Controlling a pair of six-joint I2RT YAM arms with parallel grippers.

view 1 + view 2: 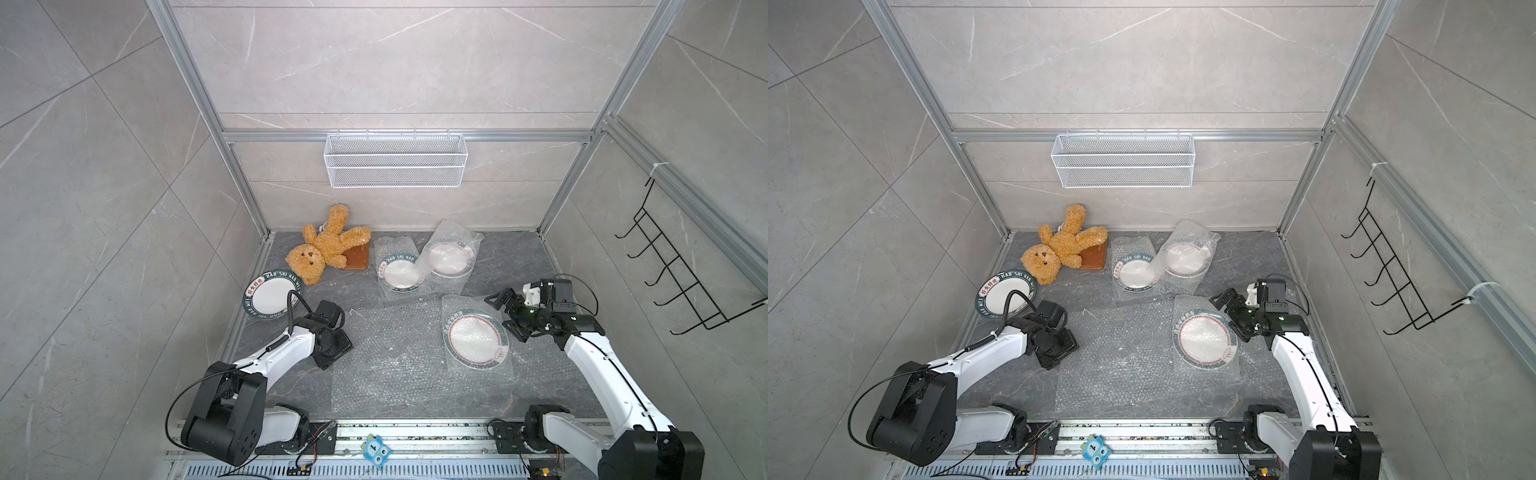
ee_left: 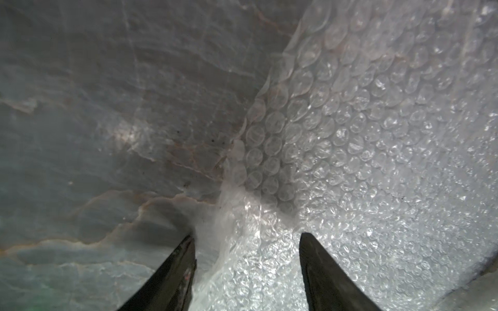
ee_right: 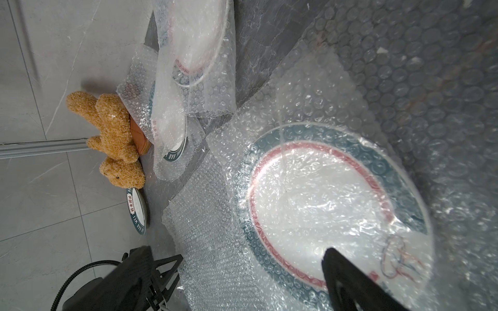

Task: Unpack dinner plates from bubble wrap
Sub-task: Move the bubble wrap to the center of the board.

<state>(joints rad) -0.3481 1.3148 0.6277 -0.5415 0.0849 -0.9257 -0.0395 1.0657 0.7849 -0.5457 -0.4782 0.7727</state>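
Where the left gripper stood: low over the worktop, near its left edge, pointing down at the left corner of the loose sheet.
Left gripper jaws: partly apart, one over bare stone and the other over the bubbles. A bunched fold of the sheet's edge rose between them, and no pinch on it showed.
Right gripper: jaws wide and holding nothing, hovering just beside the right rim of the near plate.
Near plate: lay flat towards the right edge of the worktop, enclosed in its bubble wrap pouch, which overlapped the right side of the loose sheet.
Loose sheet: empty bubble wrap, spread flat from the middle of the worktop to its near edge.
Far plates: a left one and a right one, each in bubble wrap, sat side by side at the middle of the far edge. The right one's wrap lapped over the left one.
Bare plate: unwrapped, at the left edge of the worktop.
Teddy bear: sprawled in the far-left corner across a brown slab, with its head just beside the bare plate.
Wire basket: hung on the back wall.
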